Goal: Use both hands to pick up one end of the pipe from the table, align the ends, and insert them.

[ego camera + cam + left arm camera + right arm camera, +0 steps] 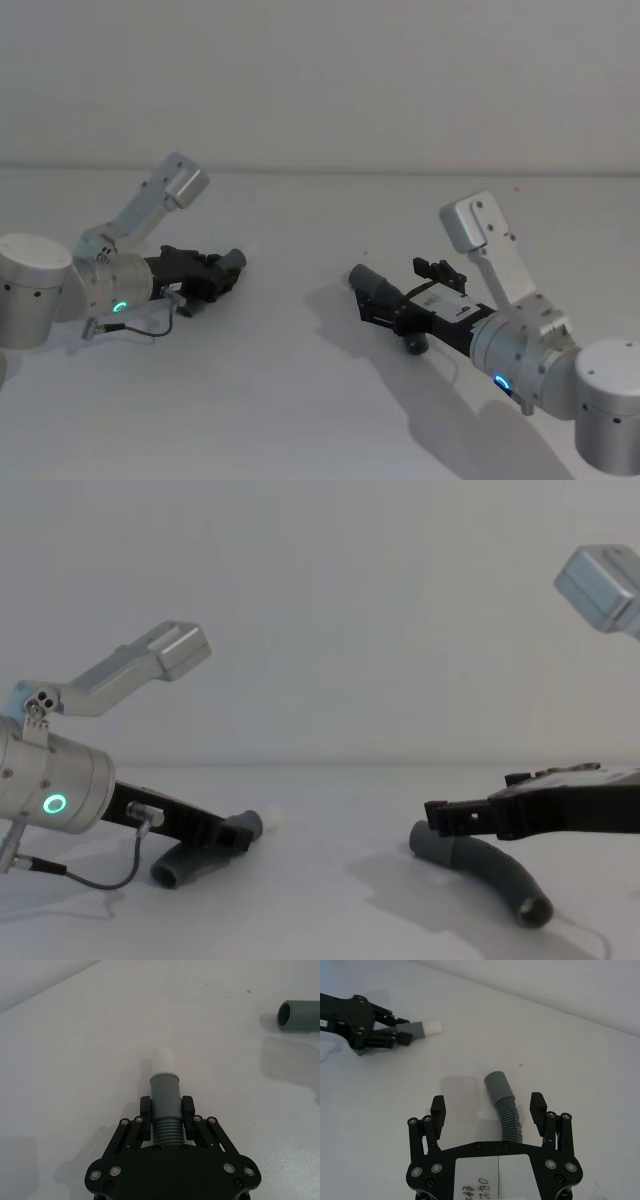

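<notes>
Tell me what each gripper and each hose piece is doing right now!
Left gripper: shut on the white-tipped hose piece, low over the table.
Right gripper: open, poised over the plain-cuffed hose piece.
White-tipped hose piece: gripped just behind its cuff, tip sticking out in front.
Plain-cuffed hose piece: lying loose on the table, not gripped.

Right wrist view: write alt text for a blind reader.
The right gripper hangs open astride a ribbed grey hose piece lying on the white table. Farther off, the left gripper grips the other piece, white tip outward.
</notes>
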### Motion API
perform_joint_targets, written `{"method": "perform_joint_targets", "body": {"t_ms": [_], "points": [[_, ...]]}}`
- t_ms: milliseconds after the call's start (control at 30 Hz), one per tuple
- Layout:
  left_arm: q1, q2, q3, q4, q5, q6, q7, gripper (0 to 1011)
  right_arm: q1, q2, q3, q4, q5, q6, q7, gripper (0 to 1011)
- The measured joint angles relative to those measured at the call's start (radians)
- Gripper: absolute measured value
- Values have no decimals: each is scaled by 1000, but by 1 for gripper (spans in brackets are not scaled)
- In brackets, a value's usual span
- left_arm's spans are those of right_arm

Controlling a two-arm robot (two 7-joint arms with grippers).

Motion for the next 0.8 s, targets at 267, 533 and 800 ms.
{"method": "perform_joint_targets", "body": {"t_ms": [267,533,800], "points": [[0,0,0,0,0,0,0,352,24,-13,-15,38,-30,-3,-12,1000],[0,0,0,0,0,0,0,352,49,-14,-28,70,-39,33,11,1000],[0,0,0,0,0,0,0,352,73,-14,-35,96,-39,89,36,1000]]}}
